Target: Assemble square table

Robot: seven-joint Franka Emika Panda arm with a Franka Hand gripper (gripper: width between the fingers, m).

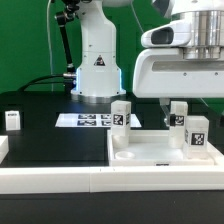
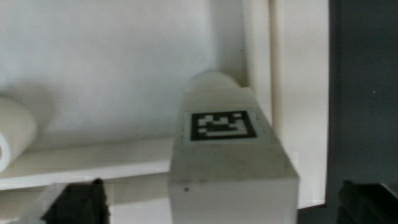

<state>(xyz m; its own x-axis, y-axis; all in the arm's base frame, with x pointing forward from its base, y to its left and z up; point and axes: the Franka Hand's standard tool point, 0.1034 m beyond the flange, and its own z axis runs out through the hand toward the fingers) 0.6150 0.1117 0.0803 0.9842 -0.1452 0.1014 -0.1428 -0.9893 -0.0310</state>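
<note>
The white square tabletop (image 1: pixel 150 152) with a raised rim lies at the front of the exterior view's right. A tagged white leg (image 1: pixel 122 115) stands at its far left corner, and another (image 1: pixel 197 131) stands near its right edge. A third leg (image 1: pixel 178 115) stands at the far right, under my gripper (image 1: pixel 177 107). In the wrist view this leg (image 2: pixel 228 150) shows its tag and sits between my fingertips (image 2: pixel 80 203). There is a gap on each side, so my gripper (image 2: pixel 222 208) is open around it. A fourth leg (image 1: pixel 13 120) lies alone at the far left.
The marker board (image 1: pixel 88 120) lies flat on the black surface in front of the robot base (image 1: pixel 96 70). A long white rail (image 1: pixel 90 185) runs along the front edge. The rounded edge of another white part (image 2: pixel 9 130) shows in the wrist view.
</note>
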